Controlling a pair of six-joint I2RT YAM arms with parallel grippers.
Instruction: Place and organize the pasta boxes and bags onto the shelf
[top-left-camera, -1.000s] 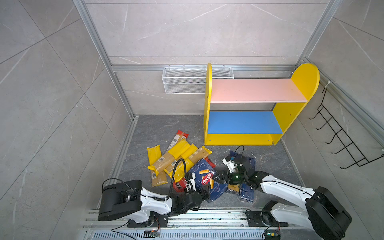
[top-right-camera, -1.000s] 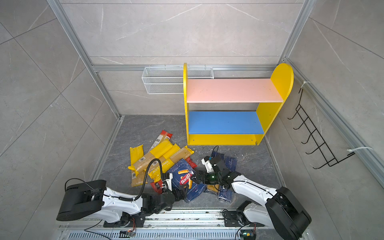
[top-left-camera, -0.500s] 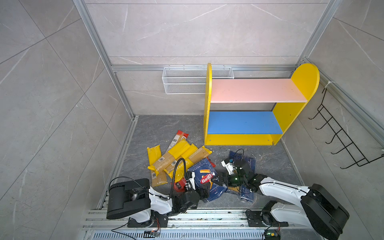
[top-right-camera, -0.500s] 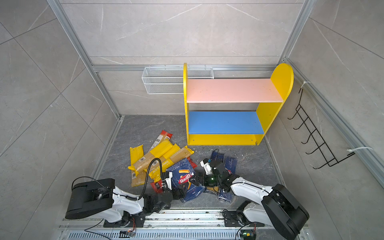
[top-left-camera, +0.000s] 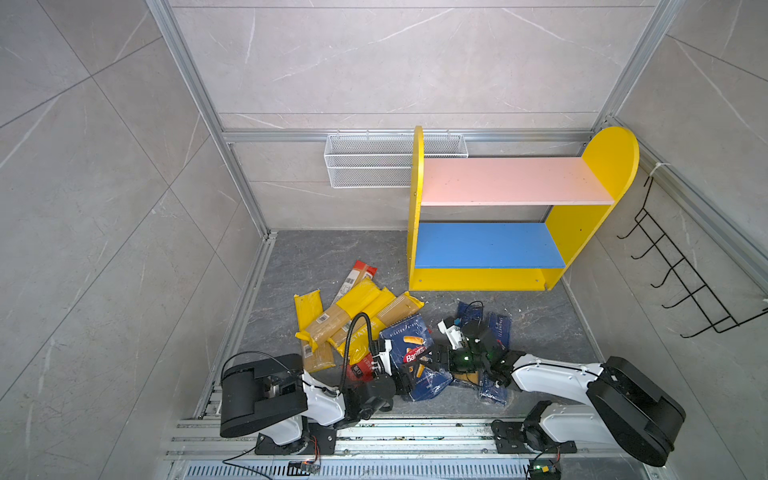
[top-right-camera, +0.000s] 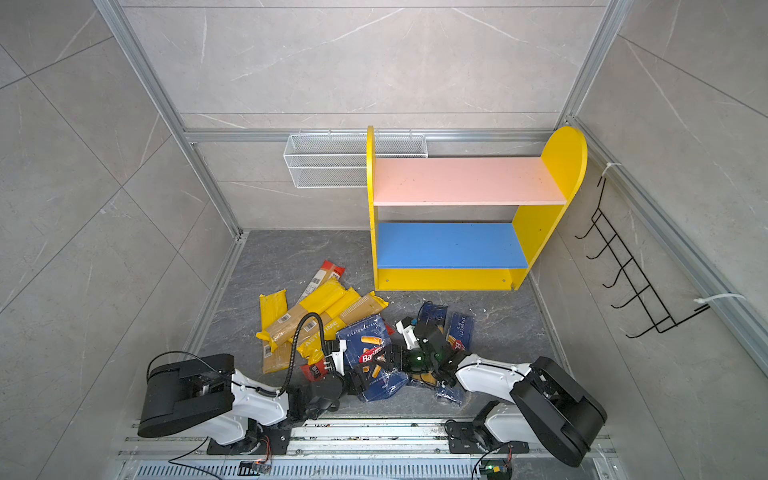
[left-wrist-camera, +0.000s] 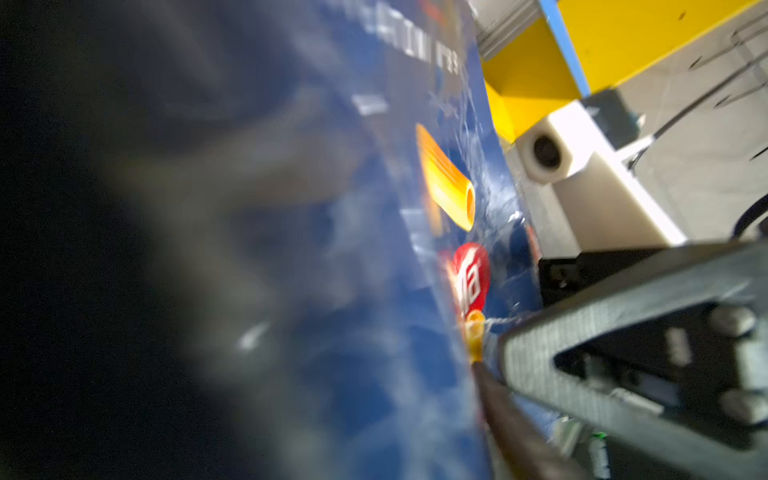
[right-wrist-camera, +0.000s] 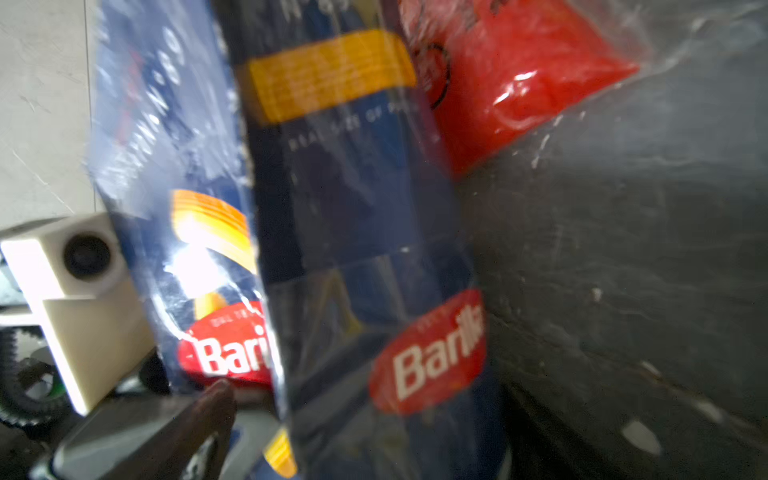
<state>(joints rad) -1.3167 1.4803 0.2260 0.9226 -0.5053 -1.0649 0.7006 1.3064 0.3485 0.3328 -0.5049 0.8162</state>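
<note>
The wide dark blue Barilla pasta box (top-left-camera: 409, 353) (top-right-camera: 368, 353) lies tilted on the pile near the front of the floor. My left gripper (top-left-camera: 399, 372) (top-right-camera: 353, 374) is shut on its near left edge; the box (left-wrist-camera: 374, 249) fills the left wrist view beside one brown finger (left-wrist-camera: 507, 407). My right gripper (top-left-camera: 436, 357) (top-right-camera: 392, 357) stands open at the box's right side, with the box (right-wrist-camera: 353, 208) between its jaws and one fingertip (right-wrist-camera: 208, 411) showing. The narrow pasta box (top-left-camera: 496, 345) lies under the right arm. Yellow bags (top-left-camera: 357, 307) and a red-ended bag (top-left-camera: 359, 274) lie left. The shelf (top-left-camera: 515, 183) stands bare behind.
A white wire basket (top-left-camera: 374, 166) hangs on the back wall beside the shelf. A black hook rack (top-left-camera: 681, 282) hangs on the right wall. Aluminium rails (top-left-camera: 374, 436) run along the front under both arm bases. Another red bag end (right-wrist-camera: 519, 83) lies beside the box.
My left gripper has gone from open to shut on the wide box. The right gripper has stayed at the box's other side. The box has barely moved.
</note>
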